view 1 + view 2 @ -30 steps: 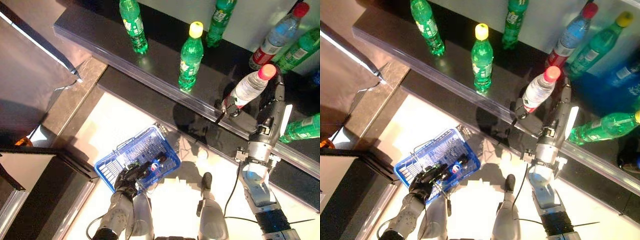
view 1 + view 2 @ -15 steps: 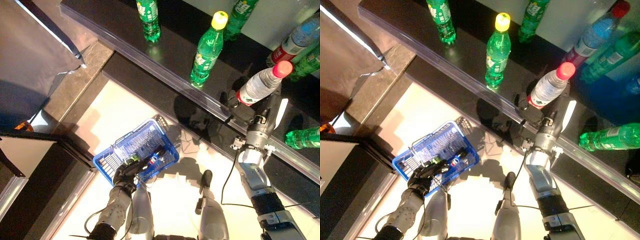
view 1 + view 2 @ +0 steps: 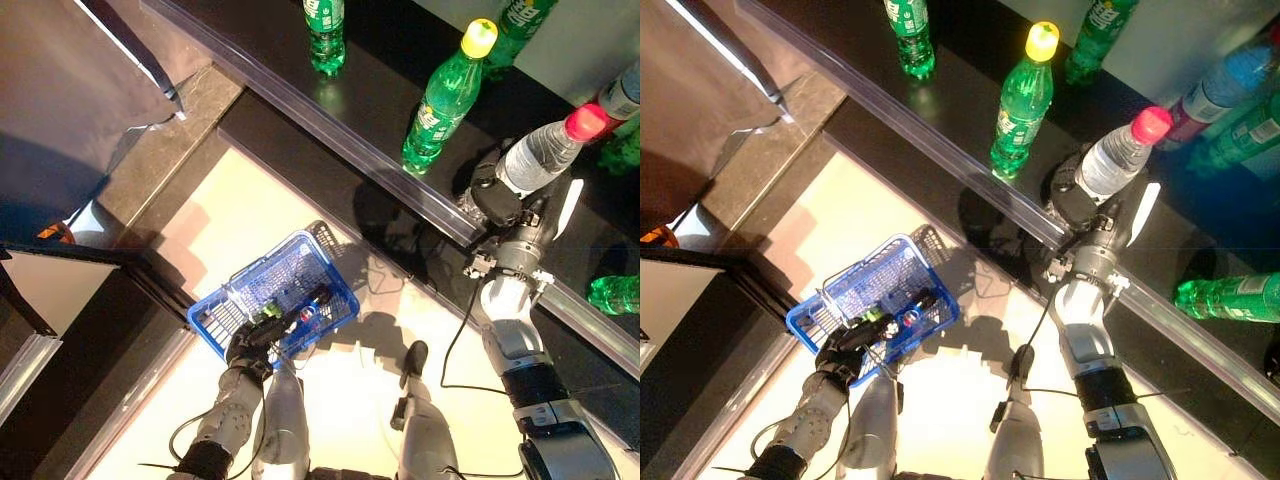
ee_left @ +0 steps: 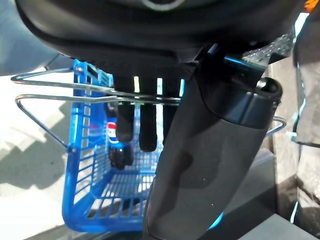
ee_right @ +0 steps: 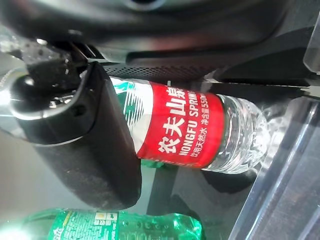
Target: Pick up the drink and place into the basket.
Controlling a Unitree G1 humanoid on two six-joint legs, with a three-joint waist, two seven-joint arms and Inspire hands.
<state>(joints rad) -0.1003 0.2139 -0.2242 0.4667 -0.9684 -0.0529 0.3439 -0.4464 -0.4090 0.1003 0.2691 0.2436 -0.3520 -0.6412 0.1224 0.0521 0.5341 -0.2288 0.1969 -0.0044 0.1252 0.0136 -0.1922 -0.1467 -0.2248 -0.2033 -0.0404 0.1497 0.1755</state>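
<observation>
Inspection found the right hand (image 3: 497,200) clenched round a clear water bottle (image 3: 535,155) with a red cap and a red label, fingers and thumb closed about its lower body. The right wrist view confirmed the grasp: the thumb (image 5: 75,145) lay across the bottle's label side and the fingers wrapped it from the other. The bottle was about upright, its cap pointing up, and it was held over the dark shelf (image 3: 370,90), close behind the clear rail (image 3: 330,125) that ran along the shelf's front edge. Whether its base touched the shelf could not be told. A green bottle with a yellow cap (image 3: 448,95) stood upright on the shelf just beside the held bottle, on the robot's left of it. Further green bottles stood at the back of the shelf (image 3: 325,35), and one green bottle (image 3: 615,295) stood upright near the right arm. The blue basket (image 3: 245,295) hung low over the pale floor (image 3: 230,210), well apart from the shelf. The left hand (image 3: 250,345) was closed on the basket's wire handles, its fingers (image 4: 147,125) curled over the two wires (image 4: 60,92) as the left wrist view showed. A dark cola bottle (image 4: 117,145) with a blue and red label already lay inside the basket. A black cabinet edge (image 3: 90,330) stood at the robot's left.
</observation>
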